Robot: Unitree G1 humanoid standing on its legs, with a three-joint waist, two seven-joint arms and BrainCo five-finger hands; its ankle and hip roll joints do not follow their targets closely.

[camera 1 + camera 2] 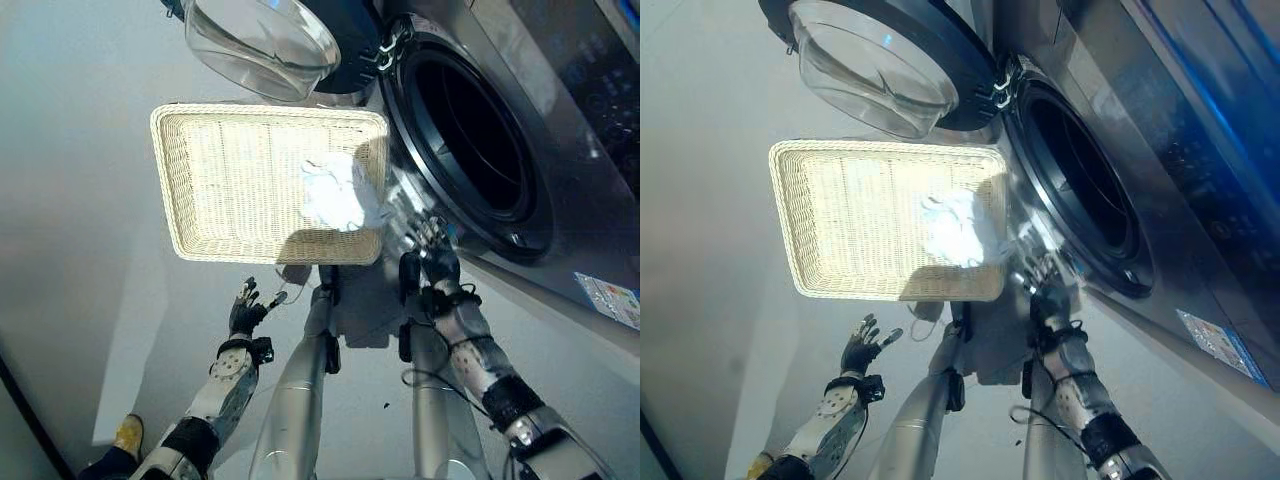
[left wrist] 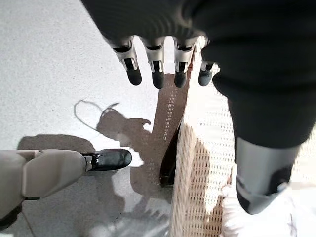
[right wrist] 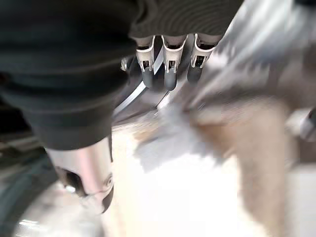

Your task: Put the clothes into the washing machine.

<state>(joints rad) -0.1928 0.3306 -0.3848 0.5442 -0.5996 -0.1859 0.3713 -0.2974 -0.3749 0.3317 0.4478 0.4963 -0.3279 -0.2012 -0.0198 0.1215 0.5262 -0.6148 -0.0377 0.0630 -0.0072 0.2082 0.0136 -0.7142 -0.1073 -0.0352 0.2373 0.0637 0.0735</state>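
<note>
A pale grey floor (image 1: 80, 200) carries a wicker basket (image 1: 215, 180) beside the washing machine (image 1: 560, 200)

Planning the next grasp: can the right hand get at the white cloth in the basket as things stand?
Probably yes. The right hand is open beside the basket corner where the white cloth lies uncovered, with only the low rim between them.

Hard sunlight whitens the basket (image 1: 230, 180) and floor (image 2: 54, 64), casting sharp shadows; the right wrist view seems motion-blurred.
</note>
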